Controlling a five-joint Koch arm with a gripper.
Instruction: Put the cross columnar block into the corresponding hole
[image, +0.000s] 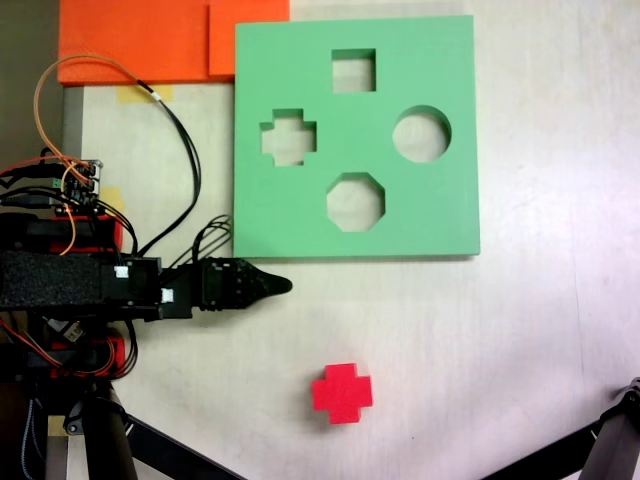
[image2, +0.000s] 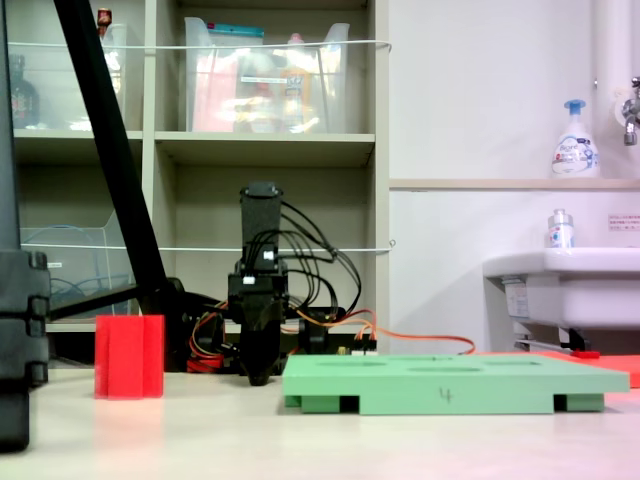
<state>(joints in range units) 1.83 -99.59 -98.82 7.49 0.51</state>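
We see the block (image: 341, 392) lying on the worktop (image: 520, 340) below-right of our gripper (image: 283, 286), whose jaws are partly open, empty, well apart from it.

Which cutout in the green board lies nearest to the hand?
The octagonal cutout, on the board's lower side in the overhead-looking fixed view, nearest the hand.
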